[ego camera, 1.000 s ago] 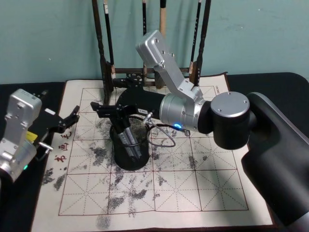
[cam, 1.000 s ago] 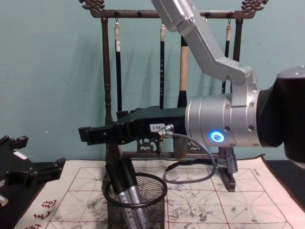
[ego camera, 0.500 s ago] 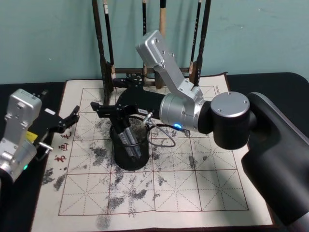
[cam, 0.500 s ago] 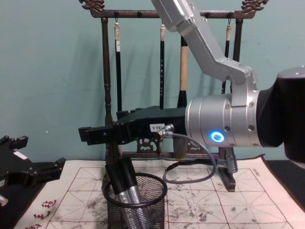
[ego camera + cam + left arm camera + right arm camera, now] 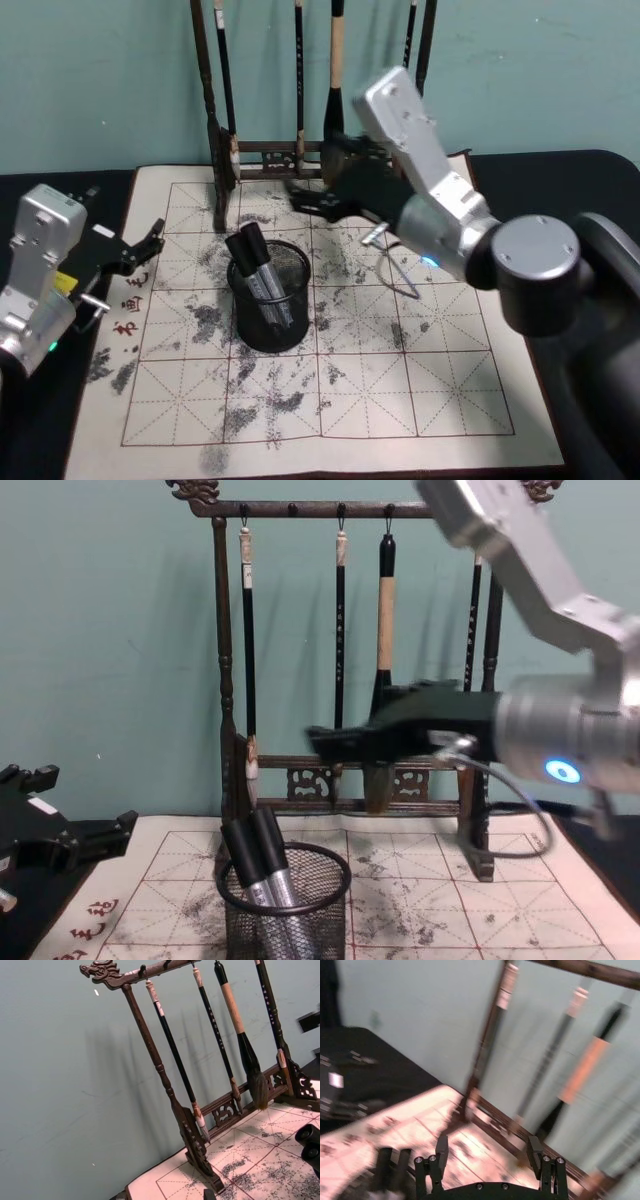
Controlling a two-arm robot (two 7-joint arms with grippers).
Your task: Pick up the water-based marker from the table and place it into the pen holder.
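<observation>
Two water-based markers stand in the pen holder, leaning side by side with their black caps above the rim; in the chest view the markers show silver bodies through the black mesh of the holder. One holder is there, and it stands on the white felt mat, in the left half of the red grid.

Behind it stands one dark wooden brush rack with carved ends. Four brushes hang from its top bar in the chest view; whether a fifth one hangs behind the right arm I cannot tell.

The right claw hangs above the mat, behind and to the right of the holder and near the foot of the rack. In the right wrist view the right claw is wide, and nothing is between its fingers. The left claw hovers over the left edge of the mat, well apart from the holder; it is parted and holds nothing.

The mat has many grey ink stains and red characters at its left side, and it lies on the dark desk. The wall behind is plain teal green.
</observation>
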